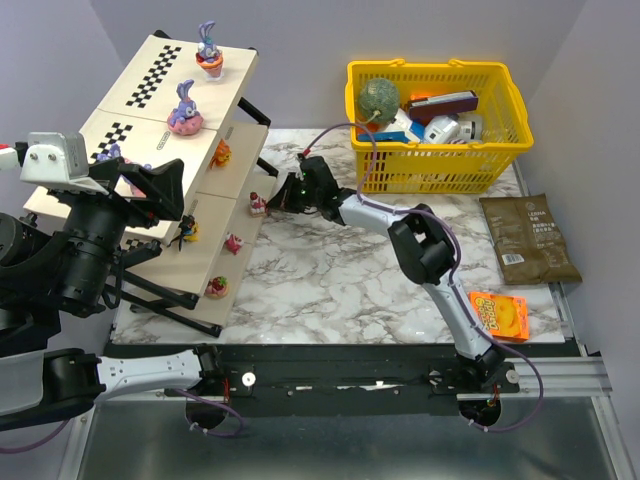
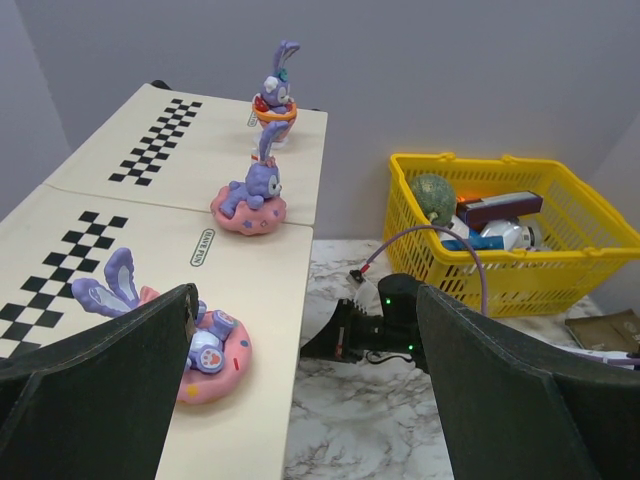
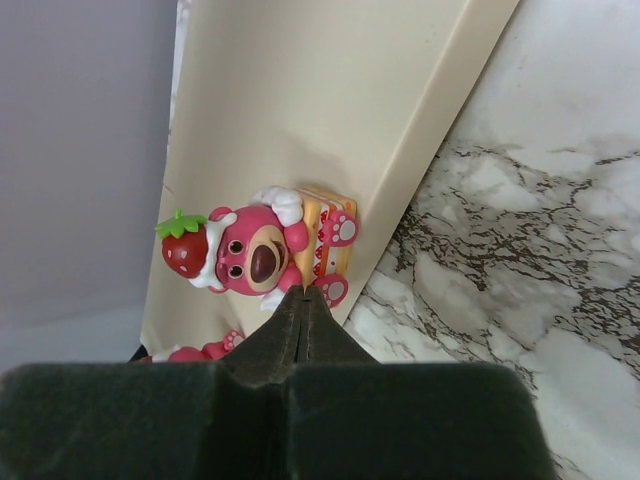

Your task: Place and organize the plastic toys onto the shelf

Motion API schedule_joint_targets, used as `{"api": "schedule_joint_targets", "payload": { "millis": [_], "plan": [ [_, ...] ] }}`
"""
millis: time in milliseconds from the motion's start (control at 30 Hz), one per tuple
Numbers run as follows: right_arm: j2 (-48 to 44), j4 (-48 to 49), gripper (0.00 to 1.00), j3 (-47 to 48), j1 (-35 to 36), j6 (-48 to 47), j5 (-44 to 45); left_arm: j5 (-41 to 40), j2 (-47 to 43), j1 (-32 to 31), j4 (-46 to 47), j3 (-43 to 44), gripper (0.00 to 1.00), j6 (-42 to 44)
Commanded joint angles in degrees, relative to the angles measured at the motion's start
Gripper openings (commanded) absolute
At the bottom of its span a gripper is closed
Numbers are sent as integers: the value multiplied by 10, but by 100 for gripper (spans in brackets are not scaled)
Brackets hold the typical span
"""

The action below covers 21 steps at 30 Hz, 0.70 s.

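Observation:
The slanted beige shelf [image 1: 235,70] stands at the left and holds several toys. A purple rabbit in an orange cup [image 1: 209,50] and a rabbit on a pink doughnut [image 1: 185,112] sit on the top tier. Lower tiers hold an orange toy [image 1: 222,152], a pink bear [image 1: 258,204], a black-orange figure [image 1: 188,230] and two pink ones [image 1: 234,242] [image 1: 216,288]. My left gripper [image 1: 165,190] is open and empty over the top tier, beside a third doughnut rabbit [image 2: 205,350]. My right gripper [image 1: 287,196] is shut, its tips [image 3: 302,292] touching the strawberry bear [image 3: 255,250] at the shelf edge [image 3: 300,100].
A yellow basket [image 1: 430,165] at the back right holds a green ball [image 1: 380,97] and white-blue boxes; it also shows in the left wrist view [image 2: 500,290]. A brown packet [image 1: 528,238] and an orange snack packet [image 1: 498,314] lie on the marble at the right.

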Motion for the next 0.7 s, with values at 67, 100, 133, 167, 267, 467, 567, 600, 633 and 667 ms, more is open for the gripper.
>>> {"api": "schedule_joint_targets", "payload": {
  "millis": [67,100,133,167,267,467,567,600,633,667],
  "plan": [
    [28,-28,1,33,8,-4,-5,5,-8,2,13,-1,99,4],
    [29,-28,1,34,8,-5,-6,5,-8,1,15,-2,99,4],
    [30,-30,1,37,9,-5,-5,6,-8,2,16,-2,99,4],
    [33,-31,1,39,10,-6,-5,7,-8,2,17,-2,99,5],
    [36,-36,1,44,10,-7,-5,7,-8,2,19,-2,99,8],
    [40,-41,1,50,15,-6,0,6,-10,2,19,-4,99,9],
    [33,-41,1,47,19,-9,4,7,-13,2,20,-4,99,8],
    [33,-41,1,48,21,-11,5,7,-14,1,19,-4,99,7],
    [34,-41,1,50,21,-11,5,7,-15,1,19,-6,99,6],
    [35,-42,1,51,21,-10,5,7,-15,1,19,-5,99,6]
  ]
}}
